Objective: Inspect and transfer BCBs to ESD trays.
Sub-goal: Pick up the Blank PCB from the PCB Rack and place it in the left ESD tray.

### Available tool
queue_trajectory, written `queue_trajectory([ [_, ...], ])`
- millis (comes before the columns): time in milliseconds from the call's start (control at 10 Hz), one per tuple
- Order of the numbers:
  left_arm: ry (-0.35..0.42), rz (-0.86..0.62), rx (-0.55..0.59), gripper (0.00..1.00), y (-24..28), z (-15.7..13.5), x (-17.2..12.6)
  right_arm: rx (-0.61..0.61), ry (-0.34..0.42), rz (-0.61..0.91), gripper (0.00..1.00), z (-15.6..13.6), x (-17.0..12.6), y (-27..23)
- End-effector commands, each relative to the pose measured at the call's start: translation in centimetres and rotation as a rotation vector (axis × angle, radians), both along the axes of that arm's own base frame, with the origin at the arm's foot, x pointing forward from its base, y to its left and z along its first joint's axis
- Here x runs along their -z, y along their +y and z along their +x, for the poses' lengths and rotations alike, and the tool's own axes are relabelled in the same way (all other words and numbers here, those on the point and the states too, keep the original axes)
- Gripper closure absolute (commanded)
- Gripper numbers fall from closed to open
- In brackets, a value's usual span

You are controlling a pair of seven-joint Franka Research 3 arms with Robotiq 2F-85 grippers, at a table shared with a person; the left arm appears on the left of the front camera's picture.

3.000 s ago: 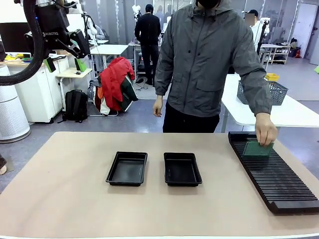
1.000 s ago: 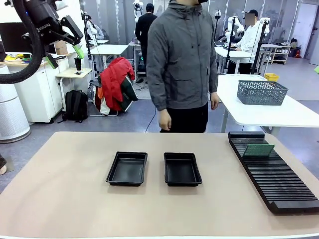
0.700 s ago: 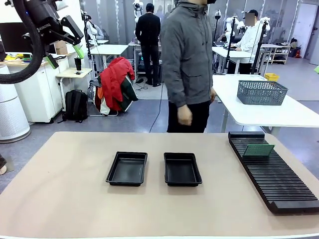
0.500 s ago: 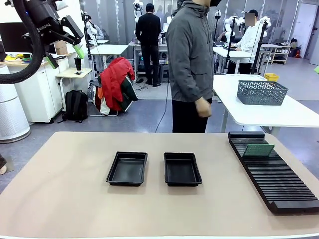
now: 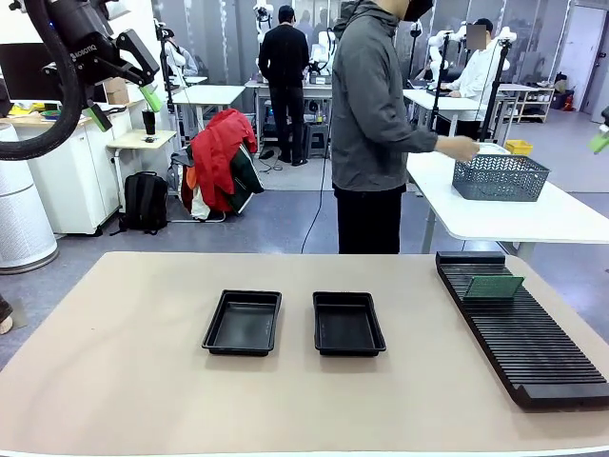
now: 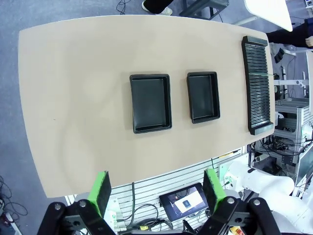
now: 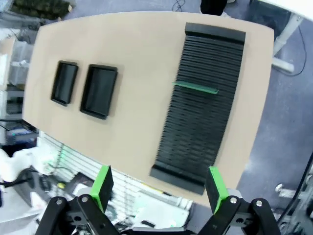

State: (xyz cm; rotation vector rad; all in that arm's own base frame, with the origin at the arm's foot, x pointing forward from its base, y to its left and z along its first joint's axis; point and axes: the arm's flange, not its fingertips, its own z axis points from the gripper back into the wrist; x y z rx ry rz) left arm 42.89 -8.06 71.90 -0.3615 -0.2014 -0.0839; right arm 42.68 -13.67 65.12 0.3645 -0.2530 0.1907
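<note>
Front view: the left gripper (image 5: 124, 107) hangs high over the table's (image 5: 124, 381) far left corner, fingers spread and holding nothing. The two ESD trays (image 5: 243, 324) (image 5: 348, 324) sit empty side by side mid-table. One BCB (image 5: 493, 286) stands on edge in the slotted rack (image 5: 528, 343) along the right edge, near its far end. The person's hand (image 5: 463, 149) reaches to a mesh basket (image 5: 500, 176) on a side table; its contents can't be made out.

Left wrist view: the left gripper (image 6: 156, 190) is wide open, well above the table, and the BCB (image 6: 257, 74) shows as a thin line.

Right wrist view: the right gripper (image 7: 159, 188) is also open and empty, high over the rack (image 7: 195, 142).

The transfer looks unstarted. The next move calls for descending to the rack and pinching the board's top edge squarely. Its faces are too small to inspect
</note>
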Motion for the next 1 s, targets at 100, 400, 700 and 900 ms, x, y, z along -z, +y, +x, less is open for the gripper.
queue_trajectory([
  [100,-0.005,0.004,-0.005,0.00,0.2,0.0,0.0,-0.145,-0.093,-0.184,0.00,1.5,4.3,2.7],
  [400,-0.005,0.004,-0.005,0.00,0.2,0.0,0.0,-0.427,-0.154,-0.303,0.00,3.4,8.8,4.6],
  [700,-0.005,0.004,-0.005,0.00,0.2,0.0,0.0,-0.686,-0.160,-0.425,0.00,5.0,12.4,6.4],
  [900,-0.005,0.004,-0.005,0.00,0.2,0.0,0.0,-0.856,-0.165,-0.474,0.00,5.5,14.9,7.3],
])
